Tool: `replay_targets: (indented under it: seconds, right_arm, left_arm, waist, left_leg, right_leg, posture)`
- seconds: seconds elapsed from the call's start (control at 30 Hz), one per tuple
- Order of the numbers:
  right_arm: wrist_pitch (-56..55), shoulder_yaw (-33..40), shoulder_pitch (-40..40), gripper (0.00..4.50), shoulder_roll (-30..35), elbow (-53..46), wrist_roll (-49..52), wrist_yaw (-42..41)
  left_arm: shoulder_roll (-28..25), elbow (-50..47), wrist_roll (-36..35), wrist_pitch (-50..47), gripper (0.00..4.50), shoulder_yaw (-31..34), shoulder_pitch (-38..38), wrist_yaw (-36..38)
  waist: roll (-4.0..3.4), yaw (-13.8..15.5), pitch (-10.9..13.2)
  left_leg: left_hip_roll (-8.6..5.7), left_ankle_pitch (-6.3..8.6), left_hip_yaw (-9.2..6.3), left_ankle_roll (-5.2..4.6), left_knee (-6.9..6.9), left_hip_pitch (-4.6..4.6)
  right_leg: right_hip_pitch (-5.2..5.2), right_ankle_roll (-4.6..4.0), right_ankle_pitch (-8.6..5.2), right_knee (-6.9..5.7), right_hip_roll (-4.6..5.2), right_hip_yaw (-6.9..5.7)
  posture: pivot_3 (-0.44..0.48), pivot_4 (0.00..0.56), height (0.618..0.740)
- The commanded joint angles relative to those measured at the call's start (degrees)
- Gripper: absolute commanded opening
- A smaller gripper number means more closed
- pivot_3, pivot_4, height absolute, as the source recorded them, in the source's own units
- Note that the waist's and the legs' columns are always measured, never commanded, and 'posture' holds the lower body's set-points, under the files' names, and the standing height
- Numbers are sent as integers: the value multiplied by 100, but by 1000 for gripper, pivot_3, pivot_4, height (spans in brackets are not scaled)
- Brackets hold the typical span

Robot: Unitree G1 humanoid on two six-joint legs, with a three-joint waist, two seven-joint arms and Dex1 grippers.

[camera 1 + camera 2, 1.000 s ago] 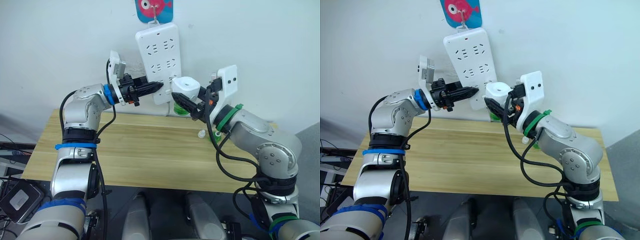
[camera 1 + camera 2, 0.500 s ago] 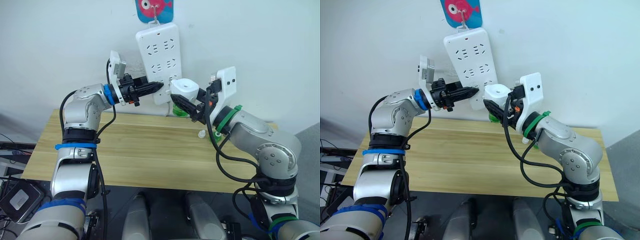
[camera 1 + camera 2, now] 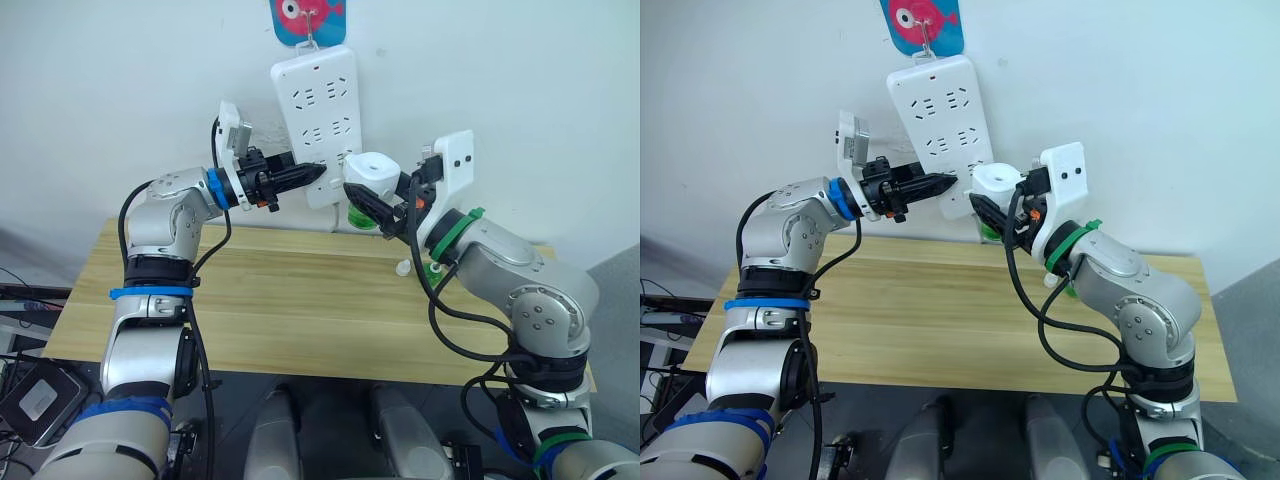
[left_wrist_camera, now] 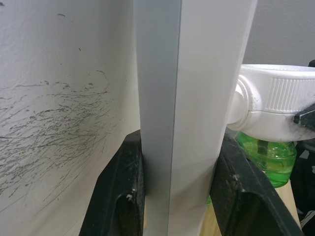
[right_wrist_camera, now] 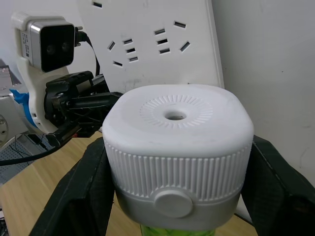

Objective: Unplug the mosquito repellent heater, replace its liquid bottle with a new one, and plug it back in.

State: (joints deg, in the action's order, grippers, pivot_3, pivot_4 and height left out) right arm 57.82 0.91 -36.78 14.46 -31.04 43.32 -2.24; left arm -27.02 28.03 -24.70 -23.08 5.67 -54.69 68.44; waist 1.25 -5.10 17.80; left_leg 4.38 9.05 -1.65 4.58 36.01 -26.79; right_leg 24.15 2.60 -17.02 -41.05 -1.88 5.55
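Unlabelled white heater (image 5: 177,147) in right pincer (image 3: 372,207), beside power strip (image 3: 322,120)

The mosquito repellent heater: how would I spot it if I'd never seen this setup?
Find the long white power strip hanging on the wall. Beside its lower end, the right gripper clamps the mosquito repellent heater, a small rounded white block with a round top vent and green liquid below; no socket slots.

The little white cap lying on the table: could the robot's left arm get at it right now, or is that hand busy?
Probably not as things stand. The left gripper is shut on the power strip up on the wall, and the cap lies beneath the right arm, whose right gripper holds the heater.
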Motion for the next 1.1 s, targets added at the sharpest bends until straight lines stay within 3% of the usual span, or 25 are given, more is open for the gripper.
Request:
replay_targets:
  seconds: [0.03, 0.6, 0.8, 1.1]
  right_arm:
    - [-281, -6, -212, 3069, -106, -31, -138, -63]
    - [-928, -958, -360, 3069, -141, 402, -1830, -213]
    - [-732, -630, -432, 3069, -1088, 608, -1643, 123]
    - [-939, -1037, -589, 3069, -1194, 971, -2417, 155]
  left_arm:
    - [2, -190, -68, 44, 1325, -24, -3, 83]
    - [25, -376, -120, -26, 1325, -22, 90, 17]
    - [34, -439, -142, -54, 1325, -32, 117, -1]
    - [40, -527, -159, -85, 1325, -32, 145, -30]
  waist:
    - [0, 0, 0]
    - [0, -20, 0]
    - [0, -75, 0]
    - [0, -144, 0]
  left_leg:
    - [0, 0, 0, 0, 0, 0]
    - [4, -2, 1, -1, 4, 3]
    - [11, -13, 1, -9, 4, 7]
    - [12, -38, 4, -27, 3, 12]
  right_leg:
    - [0, 0, 0, 0, 0, 0]
    - [1, -2, 2, -5, -5, 2]
    - [3, -12, 9, -11, -12, 2]
    - [2, 8, 18, -10, -15, 6]
  posture:
    - [-135, 272, 740]
    - [-124, 270, 740]
    - [-116, 267, 740]
    - [-107, 259, 740]
